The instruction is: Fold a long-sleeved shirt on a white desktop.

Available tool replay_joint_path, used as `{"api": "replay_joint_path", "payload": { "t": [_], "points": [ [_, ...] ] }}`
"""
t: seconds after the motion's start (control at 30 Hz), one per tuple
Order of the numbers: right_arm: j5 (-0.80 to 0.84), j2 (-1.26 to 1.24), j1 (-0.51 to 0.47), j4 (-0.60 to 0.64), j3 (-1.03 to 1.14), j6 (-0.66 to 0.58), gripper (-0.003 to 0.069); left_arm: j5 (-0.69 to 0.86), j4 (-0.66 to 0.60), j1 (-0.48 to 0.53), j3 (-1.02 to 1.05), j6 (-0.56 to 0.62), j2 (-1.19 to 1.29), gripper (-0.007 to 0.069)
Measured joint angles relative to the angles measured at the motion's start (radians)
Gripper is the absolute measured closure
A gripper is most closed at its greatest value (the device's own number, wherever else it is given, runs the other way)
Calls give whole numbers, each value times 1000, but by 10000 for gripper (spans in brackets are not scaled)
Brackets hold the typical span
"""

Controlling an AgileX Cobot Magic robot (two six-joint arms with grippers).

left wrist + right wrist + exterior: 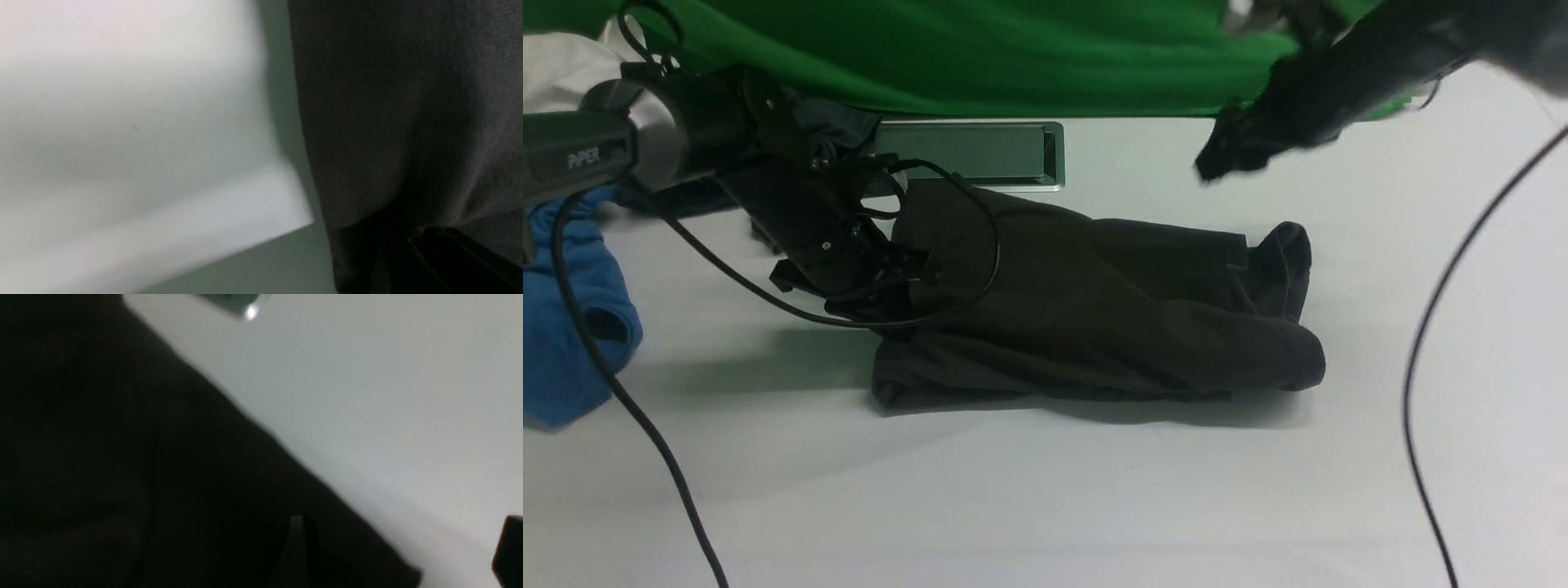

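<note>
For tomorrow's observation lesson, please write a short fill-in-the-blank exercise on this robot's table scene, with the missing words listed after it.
1. The dark long-sleeved shirt lies bunched on the ____ desktop.
2. Near the table's left edge lies a ____ garment.
3. Behind the table hangs a ____ cloth backdrop.
4. The left gripper is at the shirt's ____ end.

Missing words: white; blue; green; left

Blue cloth [568, 318] bunched up at the far left. Green cloth [980, 57] hanging across the back. Something white [560, 73] in the back left corner.
</note>
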Motion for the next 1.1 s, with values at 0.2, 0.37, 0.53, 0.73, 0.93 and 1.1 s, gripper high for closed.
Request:
{"api": "replay_joint_path", "payload": {
  "t": [0.2,0.37,0.53,0.73,0.93,1.1],
  "points": [
    [43,87,1,-94,0,42,85,-3,0,0,0,8,0,586],
    [29,91,1,-85,-5,48,146,-8,0,0,0,9,0,586],
    [25,91,1,-68,-6,44,489,-14,0,0,0,10,0,586],
    [33,91,1,-68,-13,43,634,-17,0,0,0,10,0,586],
    [38,73,-2,-98,-70,47,638,-17,1,0,0,10,0,586],
    [39,30,-22,-145,-106,51,638,-18,7,0,0,10,0,586]
  ]
}}
